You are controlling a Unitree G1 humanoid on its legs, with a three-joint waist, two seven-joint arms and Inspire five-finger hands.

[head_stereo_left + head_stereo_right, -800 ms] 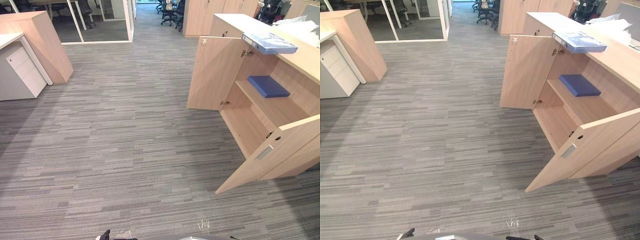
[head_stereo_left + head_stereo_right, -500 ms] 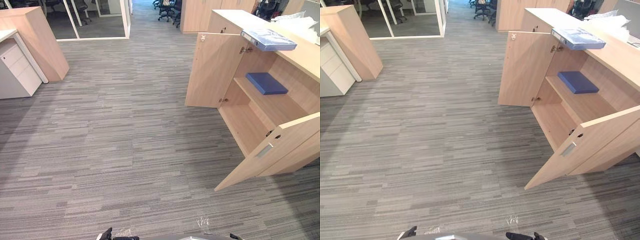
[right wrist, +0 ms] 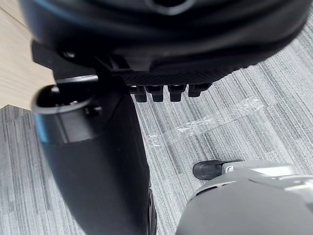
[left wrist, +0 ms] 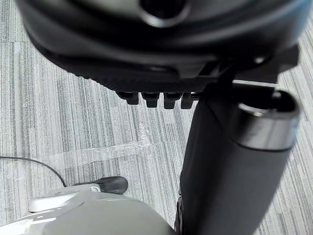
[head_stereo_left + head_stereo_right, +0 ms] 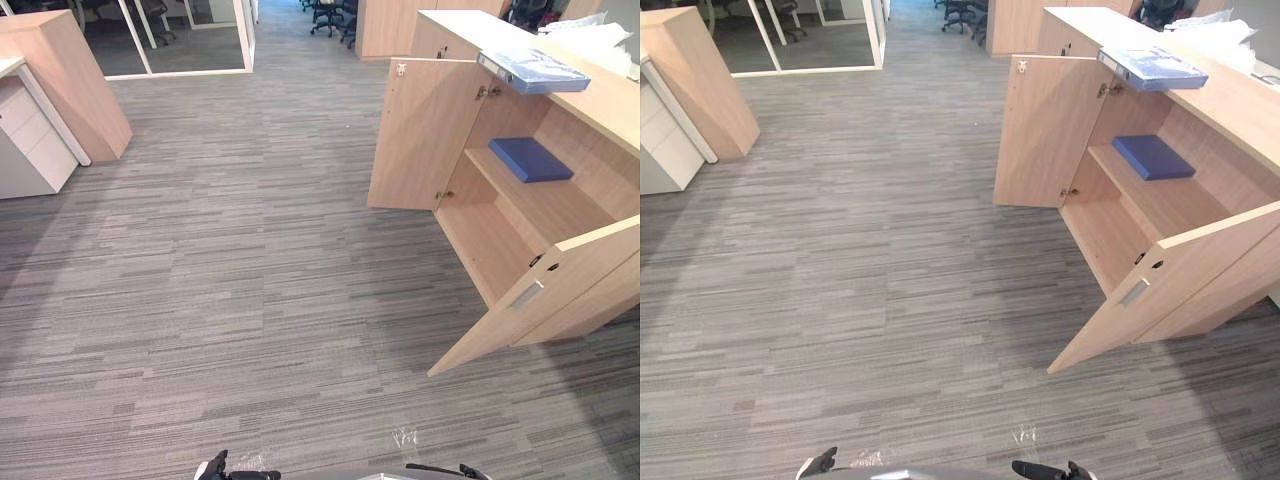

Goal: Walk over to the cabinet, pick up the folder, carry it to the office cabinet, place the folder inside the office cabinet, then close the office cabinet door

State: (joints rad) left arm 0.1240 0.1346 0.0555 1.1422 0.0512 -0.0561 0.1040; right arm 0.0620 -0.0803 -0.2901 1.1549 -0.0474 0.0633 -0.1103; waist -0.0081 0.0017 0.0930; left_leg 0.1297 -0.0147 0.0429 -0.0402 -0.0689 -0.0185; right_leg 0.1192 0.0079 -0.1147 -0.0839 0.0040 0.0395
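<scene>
Left eye view: folder (image 5: 535,72) atop cabinet (image 5: 458,27), far from left hand (image 4: 146,54) and right hand (image 3: 171,49) (both relaxed).

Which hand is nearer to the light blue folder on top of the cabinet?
Right. The folder lies ahead on the robot's right; the right hand hangs low on that side, the left hand on the far side.

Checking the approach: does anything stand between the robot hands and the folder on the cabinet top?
Nothing visible blocks it. The folder lies on the cabinet top, with only carpet in between. The near open door juts out beside the route.
</scene>
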